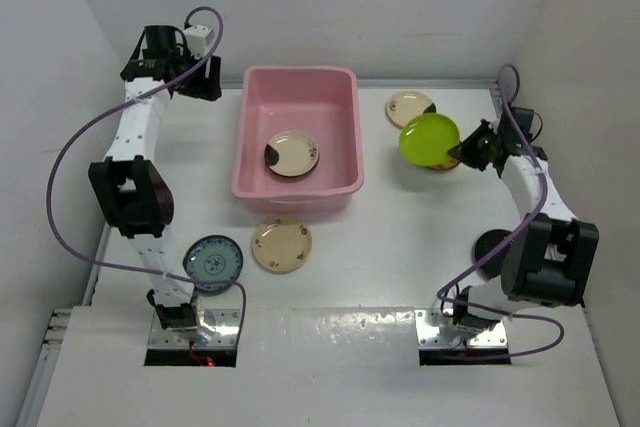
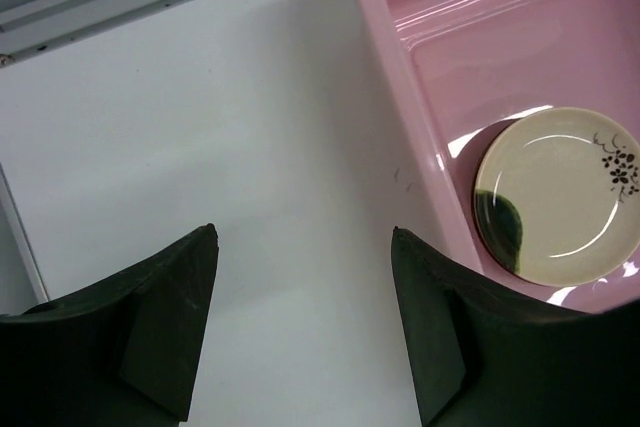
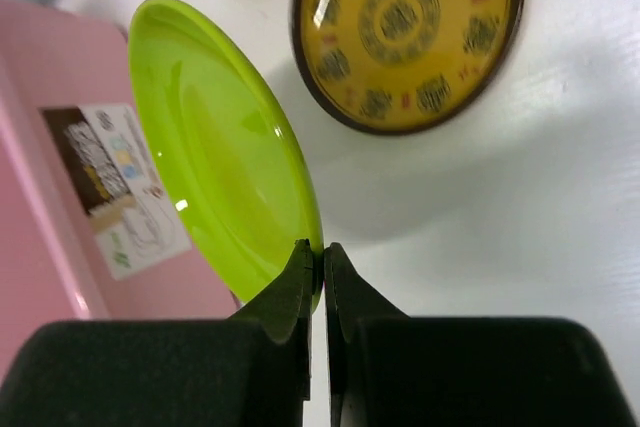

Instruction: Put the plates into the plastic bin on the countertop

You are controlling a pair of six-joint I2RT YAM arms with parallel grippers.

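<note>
Right tool (image 3: 322, 257) is closed on the rim of the lime green plate (image 3: 215, 147). Its two fingers pinch the edge, and the plate stands tilted on its edge, lifted off the desk (image 1: 400, 247), at the right of the pink bin (image 1: 300, 74). Left tool (image 2: 304, 234) is open and holds nothing. Its fingers are wide apart over the bare desk, just beside the left wall of the bin, near the far left corner.

Nearest to the arm bases, the teal-blue plate (image 1: 213, 262) lies flat close to the left arm. The front cream plate (image 1: 281, 245) lies just at its right, between it and the front wall of the bin. Near the right arm there is a dark round shape (image 1: 490, 247), mostly hidden by the arm; I cannot tell if it is a plate.

Further back, the bin stands in the middle of the desk. One cream plate with a dark patch (image 2: 560, 197) lies flat on its floor, near the front wall. On the outer right wall of the bin there is a sticker (image 3: 110, 197).

Beneath the lime green plate, the mustard-yellow plate (image 3: 405, 32) lies flat on the desk, with a dark rim and round patterns. Farthest away, the far cream plate (image 1: 410, 107) lies on the desk, a little apart from the bin's right wall.
</note>
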